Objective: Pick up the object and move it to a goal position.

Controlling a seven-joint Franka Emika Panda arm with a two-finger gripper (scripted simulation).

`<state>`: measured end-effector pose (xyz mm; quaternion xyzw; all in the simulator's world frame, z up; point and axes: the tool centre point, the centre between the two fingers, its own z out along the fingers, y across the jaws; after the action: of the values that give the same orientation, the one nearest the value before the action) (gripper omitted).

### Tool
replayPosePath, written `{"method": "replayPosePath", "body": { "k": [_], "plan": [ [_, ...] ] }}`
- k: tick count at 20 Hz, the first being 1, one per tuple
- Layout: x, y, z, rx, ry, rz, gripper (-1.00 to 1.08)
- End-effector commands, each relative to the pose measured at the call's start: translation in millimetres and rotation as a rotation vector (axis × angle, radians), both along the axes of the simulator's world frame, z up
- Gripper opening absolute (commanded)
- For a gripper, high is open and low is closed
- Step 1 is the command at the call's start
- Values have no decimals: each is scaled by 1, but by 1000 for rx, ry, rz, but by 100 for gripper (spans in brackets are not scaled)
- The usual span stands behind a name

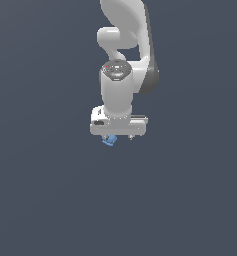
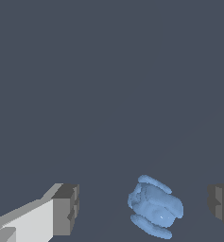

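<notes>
Both claw (image 2: 144,208) fingers flank object (image 2: 155,212), untouching.

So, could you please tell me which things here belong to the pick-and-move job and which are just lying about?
Part of the job:
- light-blue lumpy object
- claw, open, fingers either side of the object

Lying about:
- nothing else shows; only the plain dark surface

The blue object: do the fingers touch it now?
Apart. In the wrist view the blue object sits between the open fingers, with a clear gap on each side.

Distant exterior view; close wrist view
</notes>
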<state>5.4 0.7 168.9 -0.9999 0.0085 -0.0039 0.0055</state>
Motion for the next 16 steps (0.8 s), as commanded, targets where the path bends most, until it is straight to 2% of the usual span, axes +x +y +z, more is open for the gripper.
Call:
{"method": "replayPosePath", "body": {
  "k": [1,16],
  "plan": [
    [0,0,0,0,0,0,100],
    [-1,-1,1,10,-15,-4,100]
  ]
}}
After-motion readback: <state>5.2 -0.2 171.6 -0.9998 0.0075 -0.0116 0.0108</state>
